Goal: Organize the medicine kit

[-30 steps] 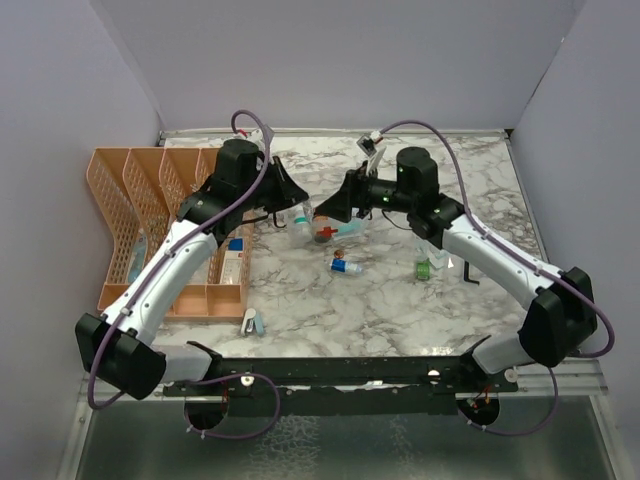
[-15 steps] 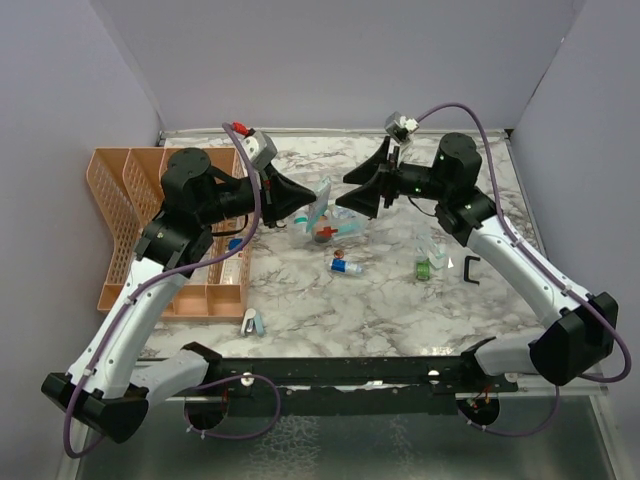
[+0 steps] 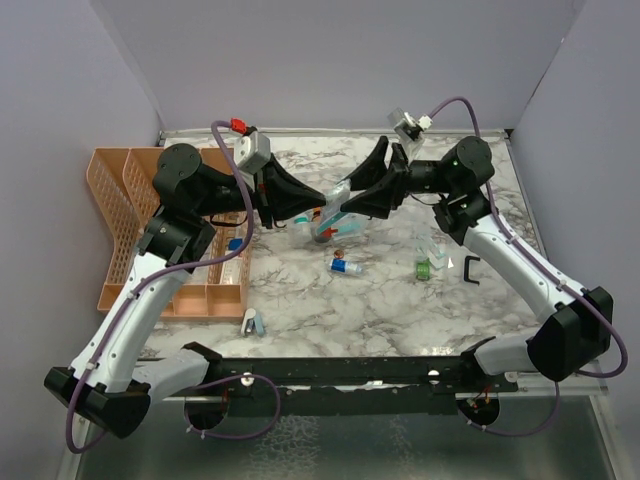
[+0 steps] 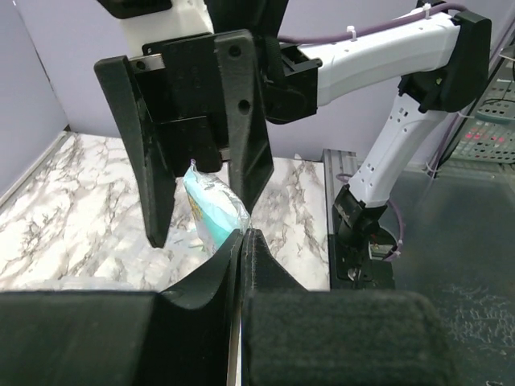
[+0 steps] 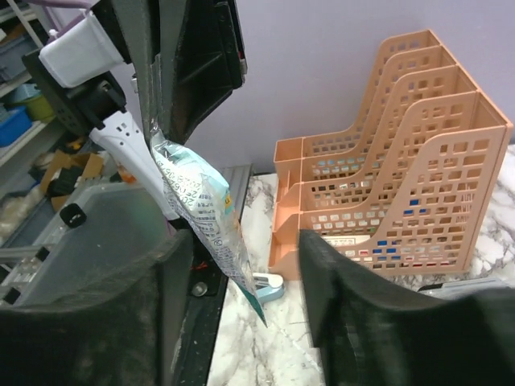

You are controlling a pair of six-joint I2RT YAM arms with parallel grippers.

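A clear and teal sealed packet [image 3: 337, 192] hangs in the air above the medicine kit [image 3: 335, 232], a small clear box with a red cross on the marble table. My left gripper [image 3: 318, 198] is shut on the packet's edge; in the left wrist view my left gripper [image 4: 241, 240] pinches the packet [image 4: 211, 211]. My right gripper [image 3: 347, 207] faces it, open, its fingers either side of the packet and closing. In the right wrist view the packet [image 5: 201, 209] hangs between the spread fingers [image 5: 338, 305] of my right gripper [image 5: 241, 297].
An orange lattice organizer [image 3: 130, 215] stands at the left, also in the right wrist view [image 5: 386, 201]. A small blue-capped bottle [image 3: 346, 266], a green bottle [image 3: 423, 268] and a black clip [image 3: 470, 270] lie on the table. A blue-white item [image 3: 252, 321] lies near the front.
Both grippers have risen from the kit and drawn back. The left gripper has lifted the packet out and up; the right gripper has begun closing around it.
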